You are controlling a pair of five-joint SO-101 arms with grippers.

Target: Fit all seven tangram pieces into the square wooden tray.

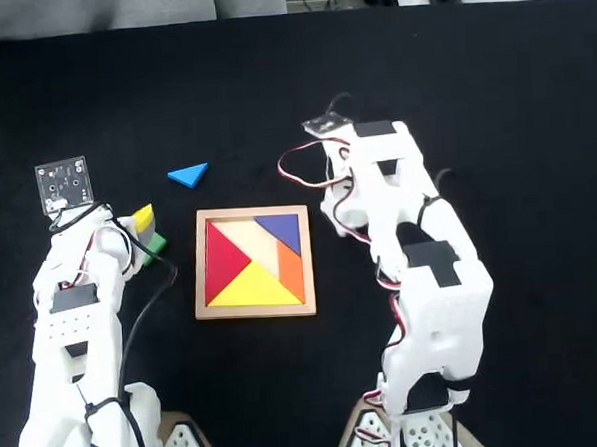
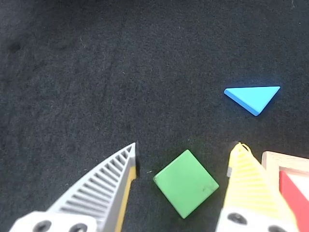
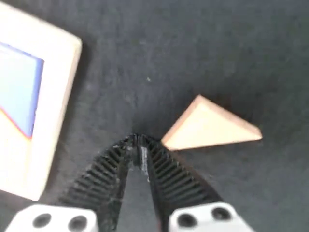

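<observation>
Left gripper [image 2: 185, 147]: jaws spread wide, holding nothing, straddling the green square wooden tile [image 2: 186, 182], which lies flat on the black cloth [image 2: 96, 72] just beside the square wooden tray [image 2: 285, 160]. Right gripper [image 3: 138, 141]: black fingers [image 3: 108, 169] pressed together, empty, tips next to the pale unpainted wooden triangle [image 3: 210, 126]. Light-blue wooden triangle [image 1: 188, 175]: loose, beyond the tray. Seated in tray: red triangle [image 1: 220, 260], yellow triangle [image 1: 254, 286], dark-blue triangle [image 1: 284, 229], orange piece [image 1: 291, 269]. Risk: the tile sits corner-on to the jaws, so closing may spin it or squeeze it out.
</observation>
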